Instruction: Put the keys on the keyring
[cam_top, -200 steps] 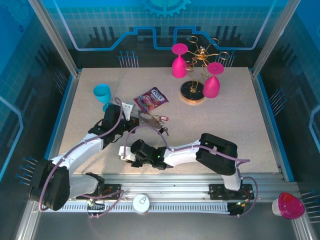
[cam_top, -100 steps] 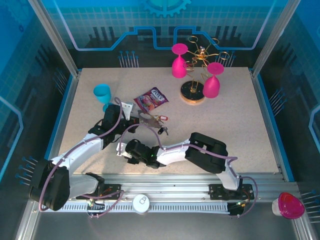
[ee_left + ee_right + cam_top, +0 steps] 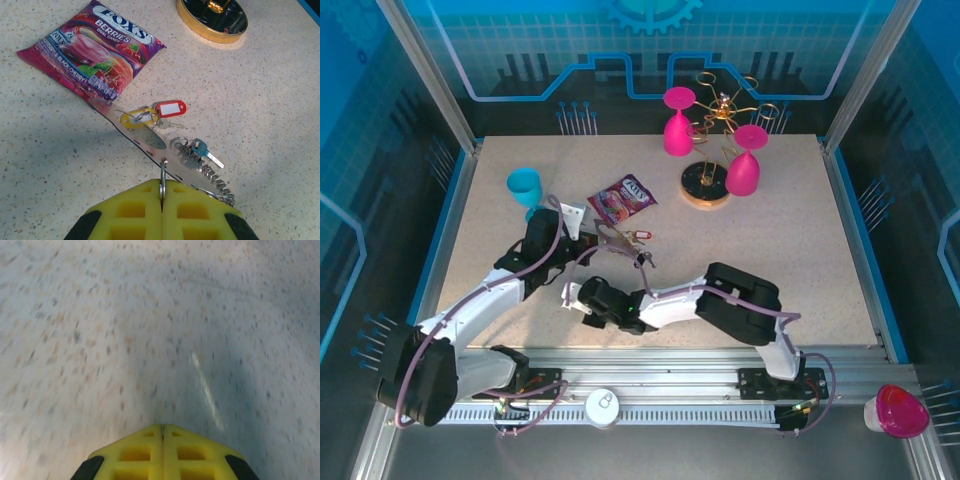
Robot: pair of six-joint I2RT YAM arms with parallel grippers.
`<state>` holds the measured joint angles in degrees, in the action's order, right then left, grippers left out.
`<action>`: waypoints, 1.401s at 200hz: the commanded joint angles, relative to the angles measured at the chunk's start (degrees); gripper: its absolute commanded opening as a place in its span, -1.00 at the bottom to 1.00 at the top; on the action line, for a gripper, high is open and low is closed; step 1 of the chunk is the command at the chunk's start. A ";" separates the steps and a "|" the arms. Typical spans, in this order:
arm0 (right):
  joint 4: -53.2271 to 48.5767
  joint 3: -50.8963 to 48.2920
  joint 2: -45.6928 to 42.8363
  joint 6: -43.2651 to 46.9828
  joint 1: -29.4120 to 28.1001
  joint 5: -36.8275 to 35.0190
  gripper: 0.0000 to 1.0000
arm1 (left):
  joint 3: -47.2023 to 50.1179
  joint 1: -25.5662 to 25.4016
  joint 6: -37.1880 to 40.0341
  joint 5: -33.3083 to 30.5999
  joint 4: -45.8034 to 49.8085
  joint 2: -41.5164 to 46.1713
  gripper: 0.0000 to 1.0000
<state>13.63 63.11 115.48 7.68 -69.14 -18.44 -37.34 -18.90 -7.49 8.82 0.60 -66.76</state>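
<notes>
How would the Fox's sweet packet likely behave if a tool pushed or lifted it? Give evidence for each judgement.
The packet looks like thin, glossy, crinkled foil lying flat on the table, so it would probably slide easily rather than roll or tip. Its slight bulge suggests loose sweets inside, so lifted by one corner it would likely sag and shift.

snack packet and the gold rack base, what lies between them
Nothing: the left wrist view shows bare speckled table between the snack packet and the gold rack base.

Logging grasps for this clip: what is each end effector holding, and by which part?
Left end effector pinches the keyring by its thin hoop; right end effector is shut, holding nothing.
</notes>
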 commanded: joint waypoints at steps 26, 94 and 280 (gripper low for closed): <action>-11.23 -13.91 -18.18 -5.98 1.37 8.97 -1.00 | -0.62 -0.70 6.25 1.33 -0.95 2.92 -1.00; -21.33 -25.49 -33.40 -19.60 10.19 15.96 -1.00 | -3.39 -6.33 19.77 4.52 0.89 2.06 -1.00; -29.29 -30.42 -40.76 -29.86 27.62 30.73 -0.53 | 2.97 -8.69 52.56 25.39 -1.73 3.72 -1.00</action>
<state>-12.56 32.95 78.00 -22.83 -43.05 11.29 -35.62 -27.09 42.57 30.79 2.24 -64.47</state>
